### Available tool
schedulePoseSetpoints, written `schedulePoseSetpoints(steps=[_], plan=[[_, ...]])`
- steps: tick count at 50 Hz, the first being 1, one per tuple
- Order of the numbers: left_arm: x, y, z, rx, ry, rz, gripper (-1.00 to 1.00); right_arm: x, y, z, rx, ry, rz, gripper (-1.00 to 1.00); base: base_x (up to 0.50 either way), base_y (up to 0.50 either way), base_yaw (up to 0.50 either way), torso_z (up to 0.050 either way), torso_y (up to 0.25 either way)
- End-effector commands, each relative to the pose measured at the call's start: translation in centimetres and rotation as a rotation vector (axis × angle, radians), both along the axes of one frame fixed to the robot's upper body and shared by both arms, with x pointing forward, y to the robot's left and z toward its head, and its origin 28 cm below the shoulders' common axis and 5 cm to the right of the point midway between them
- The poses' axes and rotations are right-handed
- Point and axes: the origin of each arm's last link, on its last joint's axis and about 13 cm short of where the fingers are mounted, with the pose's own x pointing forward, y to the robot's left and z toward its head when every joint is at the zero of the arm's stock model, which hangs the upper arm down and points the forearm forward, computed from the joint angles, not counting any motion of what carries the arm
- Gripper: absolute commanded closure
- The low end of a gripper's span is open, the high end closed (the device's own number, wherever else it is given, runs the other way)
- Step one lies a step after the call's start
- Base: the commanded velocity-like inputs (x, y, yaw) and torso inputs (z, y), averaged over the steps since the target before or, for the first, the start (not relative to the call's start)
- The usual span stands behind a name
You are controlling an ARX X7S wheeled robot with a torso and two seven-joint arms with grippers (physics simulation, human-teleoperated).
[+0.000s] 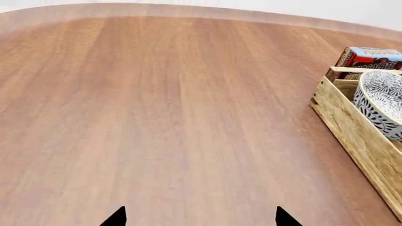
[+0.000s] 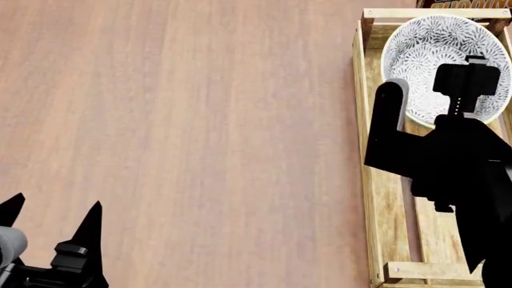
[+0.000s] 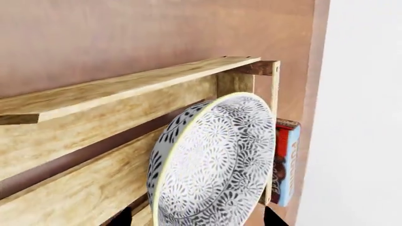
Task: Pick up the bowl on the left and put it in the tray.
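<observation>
- The bowl (image 2: 438, 57) sat inside the tray (image 2: 370, 150) at the tray's far end, in the upper right of the head view, its patterned inside facing up.
- The tray ran down the right edge of that frame on the wooden desk (image 2: 200, 132), its bare slats showing toward the lower right.
- The right arm reached over the tray, and its black body covered the bowl's near rim; the right claw (image 2: 472, 72) hung over the bowl.
- In the right wrist view the bowl (image 3: 213, 165) filled the lower centre, with the two dark fingertips (image 3: 122, 217) showing at the bottom edge on either side of it; whether they gripped the rim or stood clear could not be told.
- A red and blue box (image 3: 286, 162) stood just beyond the tray's end post (image 3: 274, 113), at the desk's edge.
- The left claw (image 2: 50, 219) sat in the lower left of the head view, over bare desk and well apart from the tray, its two pointed fingers spread wide with nothing between them.
- The left wrist view showed the fingertips (image 1: 116, 217) at the bottom edge, and the tray (image 1: 342, 120), bowl (image 1: 380, 101) and box (image 1: 370, 57) at the right of the frame.
</observation>
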Motion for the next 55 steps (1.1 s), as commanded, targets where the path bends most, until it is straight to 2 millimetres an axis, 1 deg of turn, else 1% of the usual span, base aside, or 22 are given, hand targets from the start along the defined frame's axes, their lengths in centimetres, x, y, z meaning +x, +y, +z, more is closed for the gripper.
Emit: schedulePoseSetpoints(steps=[1,6,10,16,17,18,19,22,27,28,31,34,36,39,40,43,46,47,49,50,53,55], plan=[[-0.2,-0.1,0.2,0.002,-0.008,-0.004,-1.00,-3.7,0.5,2.5,-0.024,-0.039,0.071,-1.00,0.00,0.00,0.00,0.000,0.000],[-0.2,0.0,0.3,0.003,-0.009,-0.001,-1.00,-5.3,0.6,2.9,-0.020,-0.070,0.104,-1.00,0.00,0.00,0.00,0.000,0.000],[-0.2,0.0,0.3,0.004,-0.011,-0.001,-1.00,-6.7,0.8,2.6,-0.014,-0.121,0.138,-1.00,0.00,0.00,0.00,0.000,0.000],[-0.3,0.0,0.3,0.007,-0.010,0.000,-1.00,-8.9,1.1,-0.2,0.037,-0.203,0.177,-1.00,0.00,0.00,0.00,0.000,0.000],[-0.3,0.0,0.3,0.007,-0.010,0.000,-1.00,-9.3,1.1,-0.1,0.048,-0.216,0.177,-1.00,0.00,0.00,0.00,0.000,0.000],[-0.3,0.0,0.3,0.008,-0.010,0.001,-1.00,-9.5,1.2,-0.3,0.062,-0.232,0.175,-1.00,0.00,0.00,0.00,0.000,0.000],[-0.3,0.0,0.3,0.009,-0.009,0.003,-1.00,-9.9,1.2,-1.3,0.092,-0.259,0.167,-1.00,0.00,0.00,0.00,0.000,0.000],[-0.2,0.0,0.1,0.013,-0.007,0.005,-1.00,-10.6,1.3,-2.0,0.137,-0.320,0.132,-1.00,0.00,0.00,0.00,0.000,0.000],[-0.3,0.0,-0.1,0.025,-0.029,0.015,-1.00,-12.1,2.1,-3.7,0.338,-0.461,0.069,-1.00,0.00,0.00,0.00,0.000,0.000],[-0.4,0.0,-0.1,0.041,-0.043,0.022,-1.00,-12.6,2.6,-4.7,0.393,-0.507,0.053,-1.00,0.00,0.00,0.00,0.000,0.000],[-0.6,0.0,-0.1,0.043,-0.064,0.025,-1.00,-13.2,3.3,-5.7,0.511,-0.567,0.019,-1.00,0.00,0.00,0.00,0.000,0.000],[-0.5,0.2,-0.5,0.042,-0.084,0.039,-1.00,-14.1,4.2,-7.5,0.703,-0.613,-0.046,-1.00,0.00,0.00,0.00,0.000,0.000],[-0.4,0.5,-1.2,0.023,-0.065,0.054,-1.00,-14.7,5.0,-9.1,0.803,-0.618,-0.067,-1.00,0.00,0.00,0.00,0.000,0.000],[-0.5,0.6,-1.7,0.034,-0.081,0.058,-1.00,-15.2,5.6,-10.2,0.913,-0.612,-0.088,-1.00,0.00,0.00,0.00,0.000,0.000],[-0.6,0.7,-1.9,0.040,-0.097,0.065,-1.00,-15.5,6.0,-10.7,0.996,-0.612,-0.102,-1.00,0.00,0.00,0.00,0.000,0.000],[-0.8,0.9,-2.6,0.030,-0.125,0.036,-1.00,-16.2,6.9,-12.1,1.067,-0.636,-0.088,-1.00,0.00,0.00,0.00,0.000,0.000],[-0.8,1.1,-3.5,0.040,-0.126,0.055,-1.00,-16.7,7.5,-13.3,1.168,-0.581,-0.099,-1.00,0.00,0.00,0.00,0.000,-0.007],[-0.9,1.2,-4.1,0.055,-0.131,0.068,-1.00,-16.9,7.9,-14.4,1.197,-0.564,-0.065,-1.00,0.00,0.00,0.00,0.000,0.000],[-1.1,1.3,-4.7,0.054,-0.130,0.061,-1.00,-17.2,8.3,-15.3,1.232,-0.566,-0.065,-1.00,0.00,0.00,0.00,0.000,0.000],[-1.2,1.4,-5.1,0.055,-0.124,0.061,-1.00,-17.6,8.5,-16.2,1.311,-0.530,-0.101,-1.00,0.00,0.00,0.00,0.000,0.000],[-1.6,1.5,-6.5,0.052,-0.110,0.056,-1.00,-18.2,9.2,-18.5,1.356,-0.522,-0.090,-1.00,0.00,0.00,0.00,0.000,0.000],[-1.9,1.5,-7.5,0.025,-0.066,0.055,-1.00,-18.3,9.4,-19.1,1.405,-0.467,-0.115,-1.00,0.00,0.00,0.00,0.000,0.000]])
